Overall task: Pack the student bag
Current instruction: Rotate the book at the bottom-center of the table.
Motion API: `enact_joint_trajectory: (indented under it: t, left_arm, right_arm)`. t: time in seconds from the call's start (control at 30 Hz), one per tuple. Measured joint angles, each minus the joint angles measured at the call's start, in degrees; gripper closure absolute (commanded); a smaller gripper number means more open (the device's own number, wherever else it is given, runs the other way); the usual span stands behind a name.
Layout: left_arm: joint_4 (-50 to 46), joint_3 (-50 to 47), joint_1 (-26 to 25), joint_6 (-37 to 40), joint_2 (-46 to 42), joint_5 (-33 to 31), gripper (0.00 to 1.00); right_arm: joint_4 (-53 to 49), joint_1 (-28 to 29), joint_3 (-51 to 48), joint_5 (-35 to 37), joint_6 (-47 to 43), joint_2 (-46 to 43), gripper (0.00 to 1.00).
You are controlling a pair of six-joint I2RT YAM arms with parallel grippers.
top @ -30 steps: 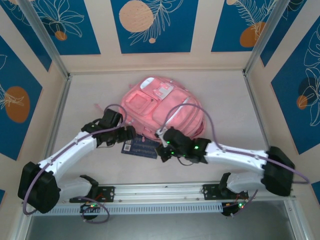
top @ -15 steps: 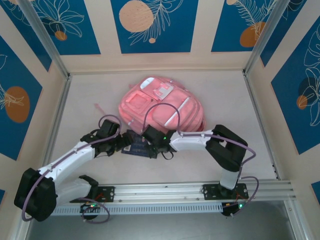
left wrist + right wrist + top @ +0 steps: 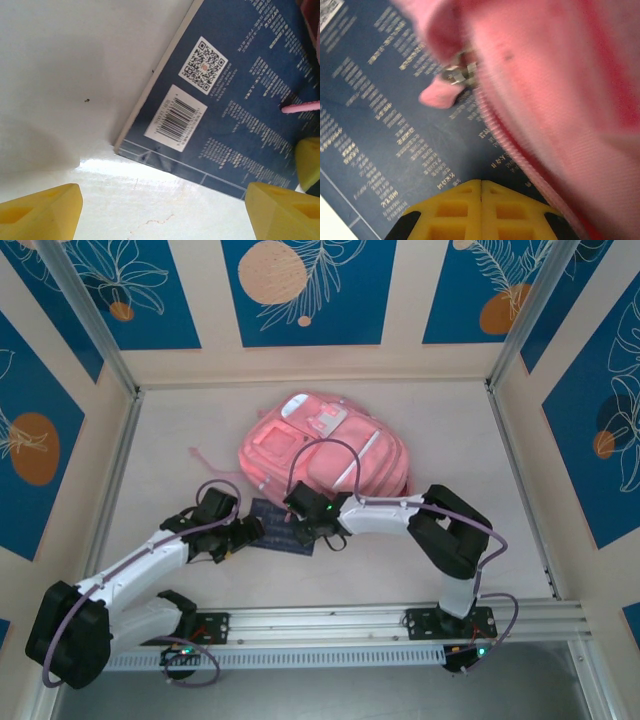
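**At bag's near edge: book lying flat, two grippers crowded**

Student bag [image 3: 330, 445] lies flat mid-table, toward the back. A blue book [image 3: 280, 538] lies on the table [image 3: 180, 440] at its near edge, back cover up w/ barcode [image 3: 176, 118] showing.

Risks:
- Left gripper [image 3: 243, 532] is spread wide at the book's near-left corner, fingertips [image 3: 40, 210] low over bare table. A pinch on that thin edge could just shove the book sideways instead of lifting it.
- Right gripper [image 3: 300, 528] is clenched on nothing, poised right over the cover beside the zipper pull [image 3: 445, 85]. If it presses down it prob. pins the book against the left's pull.
- Pink fabric droops over the book's far side. Right wrist view is blurred, so can't tell whether that edge is inside the opening or only under the flap. If under, pushing forward would bunch the bag, not pack it.
- Both grippers sit near each other, so a collision is possible.

Pose: left arm reaches diagonally fwd-right from its base, wrist low, camera facing down. Right arm has elbow folded out to the right, forearm running left across to the bag's near edge.
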Motion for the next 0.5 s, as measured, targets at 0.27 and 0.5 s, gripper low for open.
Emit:
enact_joint_trajectory:
  t: [0.27, 0.5]
  left_arm:
    - [0.1, -0.7, 0.0, -1.2, 0.0, 0.1, 0.15]
    - [0.6, -1.3, 0.0, -1.6, 1.0, 0.6, 0.2]
  right_arm:
    - [-2.1, 10.6, -1.2, -4.4, -0.4, -1.9, 0.97]
    - [-3.0, 7.1, -2.9, -9.1, 1.1, -7.3, 0.67]
